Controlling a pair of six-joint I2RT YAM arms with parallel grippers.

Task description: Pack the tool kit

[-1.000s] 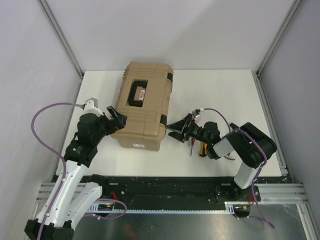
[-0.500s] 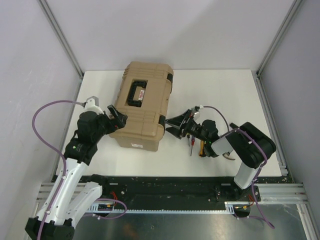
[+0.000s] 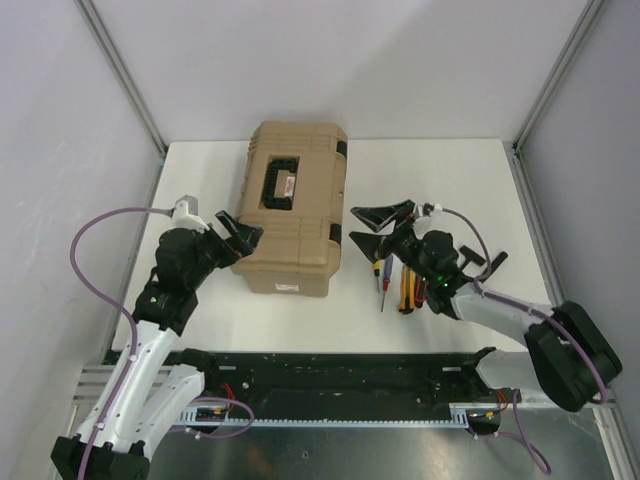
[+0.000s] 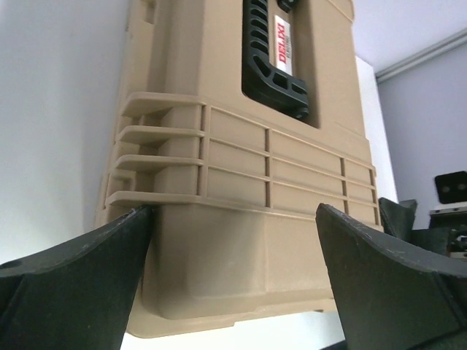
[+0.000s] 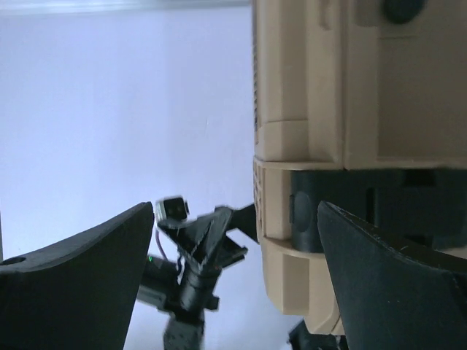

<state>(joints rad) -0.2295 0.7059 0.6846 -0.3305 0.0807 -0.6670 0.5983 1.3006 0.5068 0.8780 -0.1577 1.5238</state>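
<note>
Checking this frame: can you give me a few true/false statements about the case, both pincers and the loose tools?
1. The tan case is closed. True.
2. The left pincer is shut on the black handle. False: it is open at the case's near left corner.
3. The right pincer is open beside the case's right side. True.
4. The screwdrivers are packed inside. False: they lie on the table, right of the case.
</note>
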